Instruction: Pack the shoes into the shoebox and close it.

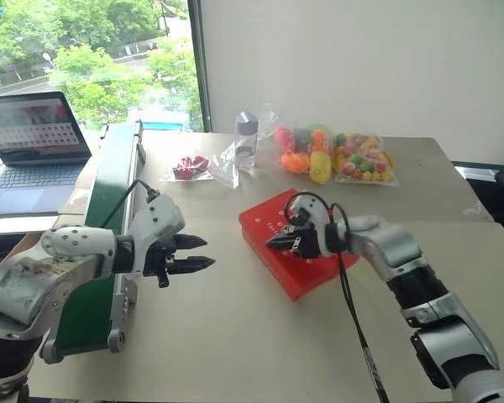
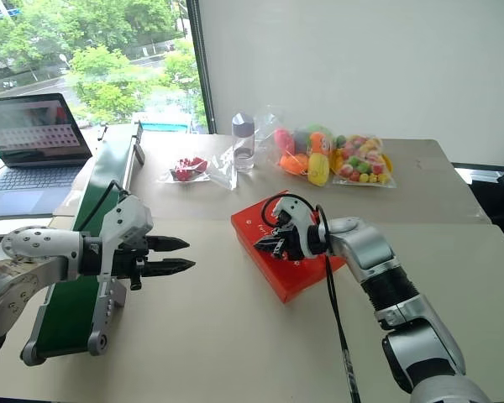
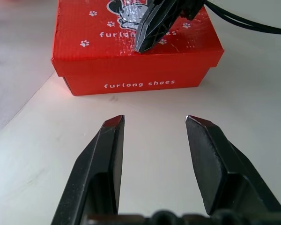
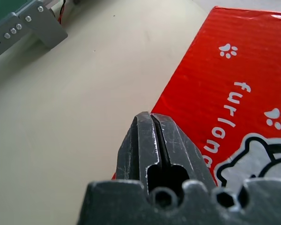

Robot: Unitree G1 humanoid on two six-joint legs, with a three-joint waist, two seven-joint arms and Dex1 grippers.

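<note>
One shoebox (image 1: pixel 296 252) of ribbed red-orange cardboard lay closed on the matte beige counter (image 1: pixel 235 336), its flat lid printed with small white paw marks, a cartoon animal and the words "furlong", while its front wall read "furlong shoes". The right tool (image 1: pixel 277 242), two scuffed black plastic fingers pressed shut together with nothing between them, had its tip over the lid near the edge closest to the left arm; whether it touched the card could not be told. The left tool (image 1: pixel 203 253) hung above bare counter well short of the box, its two wedge-shaped black fingers parted and empty, pointing at the box's lettered wall. A long green board (image 1: pixel 109 210) in a grey metal frame ran along the counter's left side. Toward the back stood one clear bottle (image 1: pixel 246 138) with a grey cap, two clear bags of colourful toys (image 1: pixel 336 155), and a small packet with something red (image 1: pixel 189 166). One open laptop (image 1: pixel 29 147) sat beyond the board.
</note>
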